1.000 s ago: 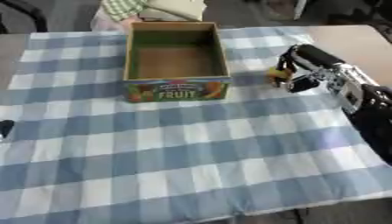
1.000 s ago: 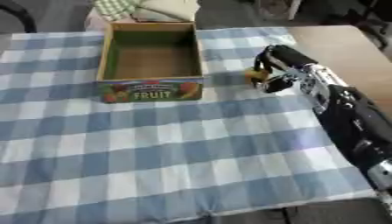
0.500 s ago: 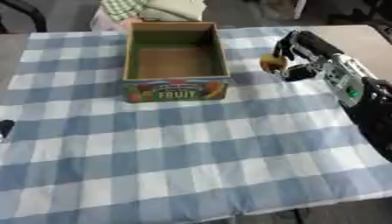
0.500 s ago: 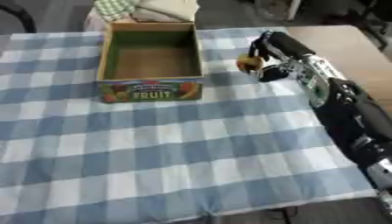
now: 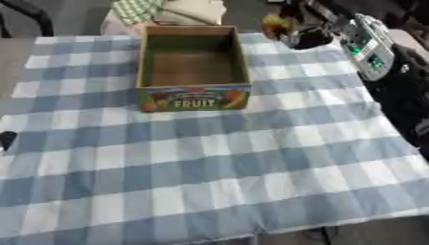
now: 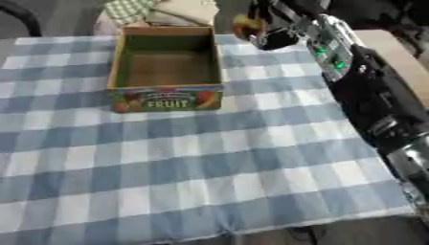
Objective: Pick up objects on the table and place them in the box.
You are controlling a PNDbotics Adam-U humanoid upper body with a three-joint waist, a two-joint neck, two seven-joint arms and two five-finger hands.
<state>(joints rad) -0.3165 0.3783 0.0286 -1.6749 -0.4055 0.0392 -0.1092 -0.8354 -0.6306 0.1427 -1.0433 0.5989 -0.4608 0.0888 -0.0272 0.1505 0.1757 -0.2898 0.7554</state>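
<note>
Beside the box's [image 5: 194, 98] far right corner, right hand [image 6: 270, 29] round a yellowish object [image 6: 245, 23]

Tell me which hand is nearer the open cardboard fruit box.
Right. The right hand, holding a small yellowish object, is just beyond the cardboard fruit box's far-right corner; the left hand sits at the left edge.

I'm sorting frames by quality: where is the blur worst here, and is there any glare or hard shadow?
Left eye view: the right hand and the yellowish object it holds are smeared; the box label reads clearly. Right eye view: the same smear at the hand; the cloth is evenly lit, with no glare or hard shadow.
</note>
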